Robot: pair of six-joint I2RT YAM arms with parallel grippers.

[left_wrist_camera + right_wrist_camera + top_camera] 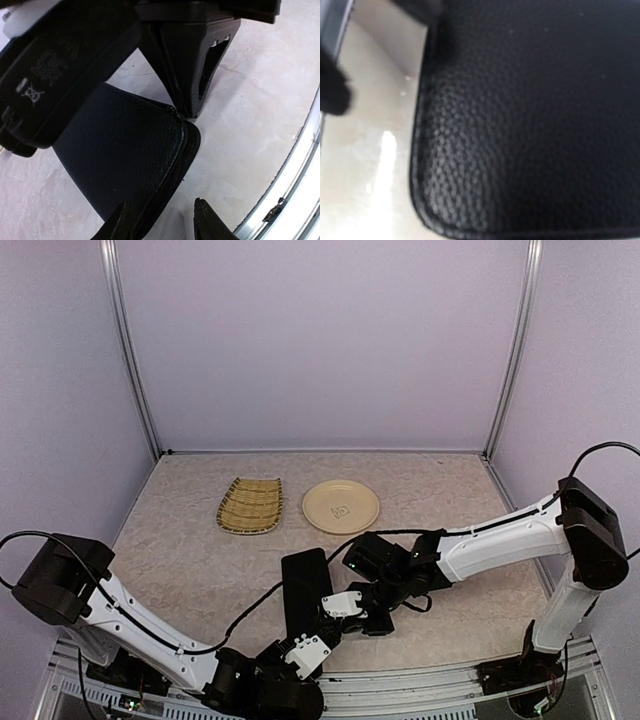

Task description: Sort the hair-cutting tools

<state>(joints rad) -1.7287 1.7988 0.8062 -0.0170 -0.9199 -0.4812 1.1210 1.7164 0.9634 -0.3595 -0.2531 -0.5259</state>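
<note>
Straddles the zip edge of the black case (303, 585) with the left claw (162, 226), fingers apart. Holds the right claw (182, 110), closed tight, against that case's corner on the surface (200, 560). Sees no scissors or clips.

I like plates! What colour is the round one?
The round plate is pale cream; top external view shows it best.

Woven bamboo tray (250, 505) sits far back on the beige table (180, 560), round cream plate (341, 506) just right of it. Black rectangular zip case (305, 590) lies nearer, before both, with the left gripper (159, 226) at its near end and the right gripper (189, 95) at its right edge.
</note>
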